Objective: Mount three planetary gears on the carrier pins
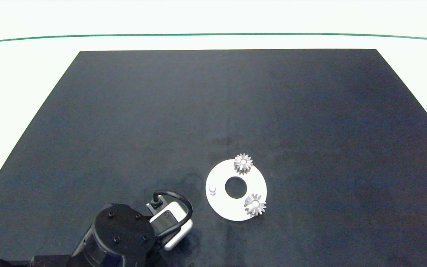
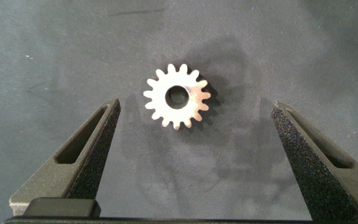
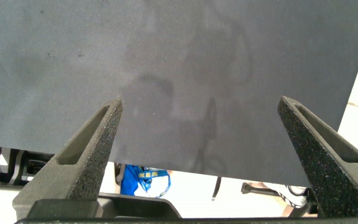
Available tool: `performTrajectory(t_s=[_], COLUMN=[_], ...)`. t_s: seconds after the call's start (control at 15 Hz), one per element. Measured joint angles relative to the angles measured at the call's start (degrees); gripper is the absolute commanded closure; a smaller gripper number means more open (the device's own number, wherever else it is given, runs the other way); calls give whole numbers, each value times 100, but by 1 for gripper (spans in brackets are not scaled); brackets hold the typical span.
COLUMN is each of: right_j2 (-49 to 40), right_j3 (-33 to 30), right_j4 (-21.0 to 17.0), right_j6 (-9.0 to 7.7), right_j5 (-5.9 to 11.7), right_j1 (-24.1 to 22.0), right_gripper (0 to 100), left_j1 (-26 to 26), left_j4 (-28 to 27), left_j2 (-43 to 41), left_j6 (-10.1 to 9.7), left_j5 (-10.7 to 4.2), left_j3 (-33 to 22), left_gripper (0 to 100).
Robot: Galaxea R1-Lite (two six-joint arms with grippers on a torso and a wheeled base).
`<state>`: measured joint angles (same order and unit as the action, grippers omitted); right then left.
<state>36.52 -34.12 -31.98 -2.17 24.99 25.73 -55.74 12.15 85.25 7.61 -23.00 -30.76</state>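
Note:
A flat white disc (image 1: 225, 207) with a round centre hole lies on the black mat. Two silver planetary gears (image 1: 243, 163) (image 1: 255, 204) sit on its carrier pins, one at the far side and one at the near right. The third carrier pin (image 1: 212, 190) stands bare at the disc's left. In the left wrist view a third planetary gear (image 2: 177, 96) lies flat on the mat, and my left gripper (image 2: 196, 109) hangs open above it, one finger to each side. The left arm (image 1: 124, 233) sits near the mat's front edge, left of the disc. My right gripper (image 3: 201, 106) is open over bare mat.
The black mat (image 1: 213, 111) covers most of the white table (image 1: 20, 81). A green line (image 1: 213, 35) runs across the far side. The right wrist view shows the mat's edge (image 3: 229, 176) with floor clutter beyond it.

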Motion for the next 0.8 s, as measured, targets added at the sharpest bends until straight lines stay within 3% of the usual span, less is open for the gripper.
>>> performTrajectory(t_s=[0.33, 0.8], right_j2=[-39, -113], right_j3=[22, 66], right_j4=[0, -10], right_j6=[0, 0], right_j5=[0, 0], right_j1=[-2, 0], right_gripper=[0, 0], left_j1=[1, 0], left_j4=[96, 294], left_j2=[179, 345], left_j6=[2, 66], left_j5=[0, 11], left_j3=[-20, -35], left_gripper=[0, 14])
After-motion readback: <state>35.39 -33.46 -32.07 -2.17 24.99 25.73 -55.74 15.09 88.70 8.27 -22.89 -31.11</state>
